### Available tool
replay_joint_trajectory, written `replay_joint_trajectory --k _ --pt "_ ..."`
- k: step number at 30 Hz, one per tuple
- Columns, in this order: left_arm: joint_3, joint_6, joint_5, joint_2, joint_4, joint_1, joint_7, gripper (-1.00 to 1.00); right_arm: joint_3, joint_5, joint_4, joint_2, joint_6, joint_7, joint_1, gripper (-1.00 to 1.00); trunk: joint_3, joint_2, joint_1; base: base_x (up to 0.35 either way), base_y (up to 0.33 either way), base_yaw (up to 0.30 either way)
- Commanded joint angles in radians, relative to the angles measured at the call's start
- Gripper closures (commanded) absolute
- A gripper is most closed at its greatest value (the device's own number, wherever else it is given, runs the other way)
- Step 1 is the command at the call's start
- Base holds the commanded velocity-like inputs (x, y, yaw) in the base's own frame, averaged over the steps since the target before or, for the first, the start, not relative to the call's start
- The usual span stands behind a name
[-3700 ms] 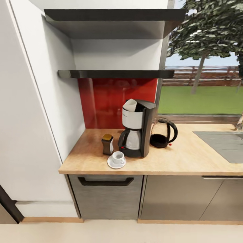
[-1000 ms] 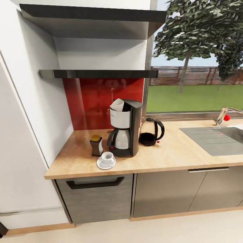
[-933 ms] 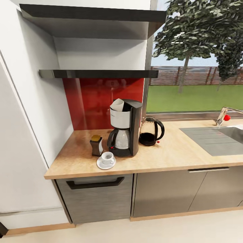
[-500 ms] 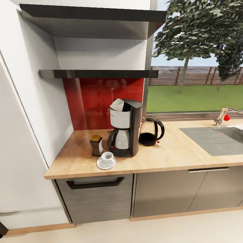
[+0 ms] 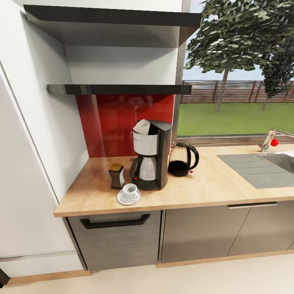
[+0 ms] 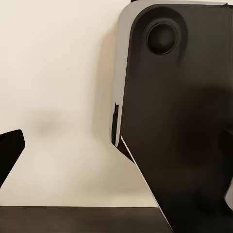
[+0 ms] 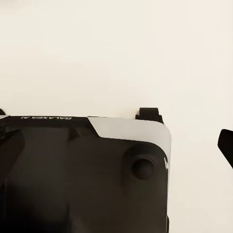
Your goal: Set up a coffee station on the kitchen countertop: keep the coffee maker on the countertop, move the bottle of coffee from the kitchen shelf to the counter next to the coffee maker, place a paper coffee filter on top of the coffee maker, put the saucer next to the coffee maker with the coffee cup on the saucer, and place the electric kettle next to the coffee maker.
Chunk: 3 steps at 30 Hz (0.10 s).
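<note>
Nearest the front edge of the counter (image 5: 204, 192) sits the saucer (image 5: 122, 200) with the coffee cup (image 5: 130, 190) standing on it, its little handle turned toward about 3 o'clock. Just behind, at roughly 11 o'clock from the cup, stands the bottle of coffee (image 5: 116, 176), upright, yellow-brown cap on top. At 1 o'clock from the cup is the coffee maker (image 5: 152, 155) — carafe in place under the silver panel, and the paper coffee filter (image 5: 143, 127) resting in its top. The electric kettle (image 5: 182, 158) stands just beside the machine at its 3 o'clock, dark liquid in the lower part, loop handle pointing away from the machine. Farther along toward 3 o'clock lies the steel sink (image 5: 257, 167) with a faucet (image 5: 272, 139) behind it. Behind the group rises the red backsplash (image 5: 118, 122), and above that the kitchen shelf (image 5: 118, 89) — a thin dark board.

In each wrist view a dark robot body panel lies close before a pale floor; a dark sliver shows at one edge in each, and I cannot tell how wide either claw stands.
</note>
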Motion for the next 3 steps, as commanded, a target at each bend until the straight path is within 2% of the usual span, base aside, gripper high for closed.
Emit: replay_joint_trajectory --k 1,3 --pt "0.008 -0.001 -0.005 0.0 -0.002 0.0 -0.004 -1.0 0.008 -0.01 -0.001 -0.001 0.004 0.002 0.0 -1.0 -0.001 -0.001 0.0 0.0 0.0 0.0" --pt "0.008 -0.001 -0.005 0.0 -0.002 0.0 -0.004 -1.0 0.008 -0.01 -0.001 -0.001 0.004 0.002 0.0 -1.0 -0.001 -0.001 0.0 0.0 0.0 0.0"
